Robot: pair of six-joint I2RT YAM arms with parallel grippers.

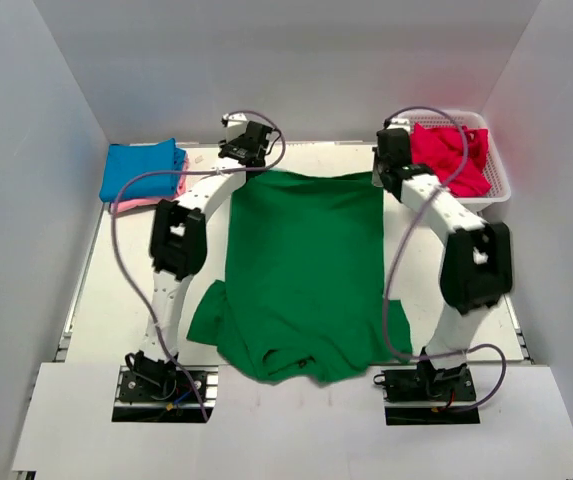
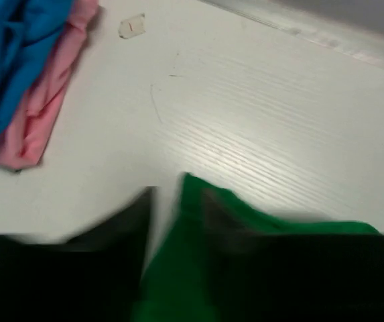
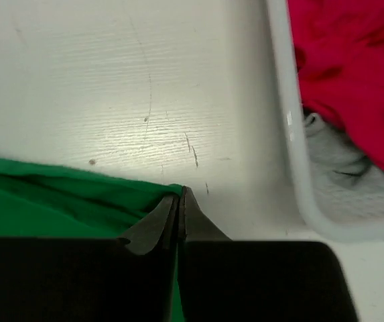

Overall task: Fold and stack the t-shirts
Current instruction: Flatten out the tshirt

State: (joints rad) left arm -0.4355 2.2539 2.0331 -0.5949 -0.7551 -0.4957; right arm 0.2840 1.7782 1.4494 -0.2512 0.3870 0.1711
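Your right gripper [image 3: 180,201] is pinched tight on the far right corner of the green t-shirt [image 1: 301,270]; your left gripper [image 2: 177,198] straddles its far left corner (part-open, not clamped). The shirt lies mid-table, far end raised, long axis running nearward from both grippers

- green t-shirt [image 1: 301,270]: soft matt cloth, rumpled along the near hem
- blue t-shirt [image 2: 11,60], pink t-shirt [image 2: 44,100], red t-shirt [image 3: 352,67]: matt cloth, creased
- table [image 3: 111,80]: white, fine wood-like grain, slight sheen, thin scratches
- basket [image 3: 291,161]: smooth white plastic
- right gripper [image 3: 180,201]: dark, matt
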